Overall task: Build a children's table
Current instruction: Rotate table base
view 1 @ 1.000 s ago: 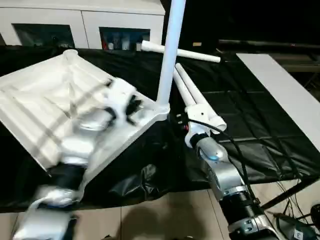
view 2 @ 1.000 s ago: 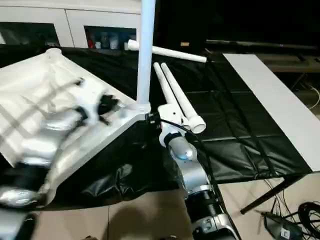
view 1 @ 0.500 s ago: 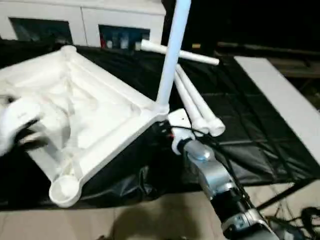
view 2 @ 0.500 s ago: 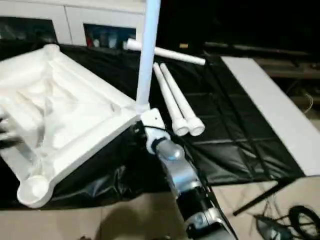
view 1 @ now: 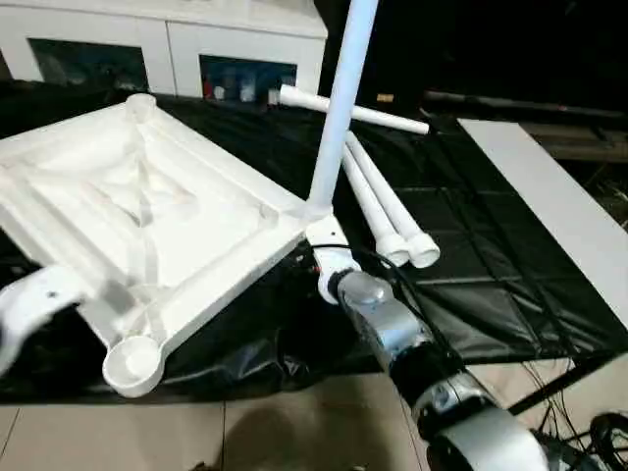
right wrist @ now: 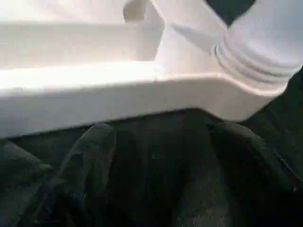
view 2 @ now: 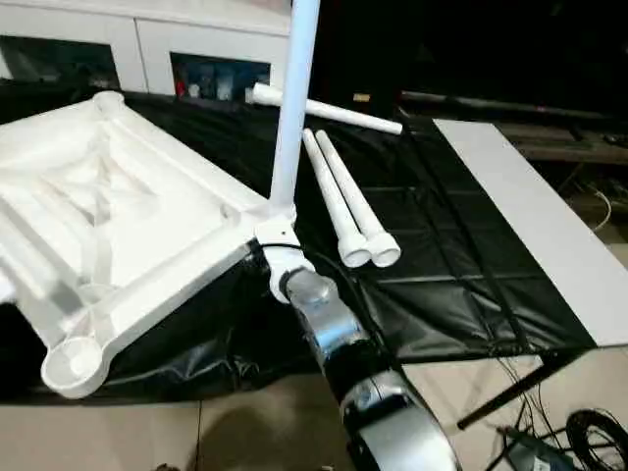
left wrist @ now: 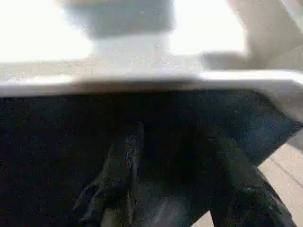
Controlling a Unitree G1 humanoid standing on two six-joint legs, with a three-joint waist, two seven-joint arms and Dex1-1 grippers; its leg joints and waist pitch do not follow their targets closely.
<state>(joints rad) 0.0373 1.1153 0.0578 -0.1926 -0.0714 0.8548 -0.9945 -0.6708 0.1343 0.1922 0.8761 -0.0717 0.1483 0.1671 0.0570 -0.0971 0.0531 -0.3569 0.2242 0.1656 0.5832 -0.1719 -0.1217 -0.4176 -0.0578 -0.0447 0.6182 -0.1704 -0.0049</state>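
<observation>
Left tool now off tabletop

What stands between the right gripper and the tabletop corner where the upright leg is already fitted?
Nothing visible. The right gripper is open just below the tabletop rim at that corner, beside the upright leg; between its fingers and the rim lies just the black cover.

The left arm, which lay across the ribbed underside of the tabletop a second ago, has pulled off it toward the tabletop's near-left edge, so the ribs and the near corner socket are now uncovered. The right gripper has moved in from beside the two loose legs to the corner holding the upright leg, jaws apart beneath the rim.
</observation>
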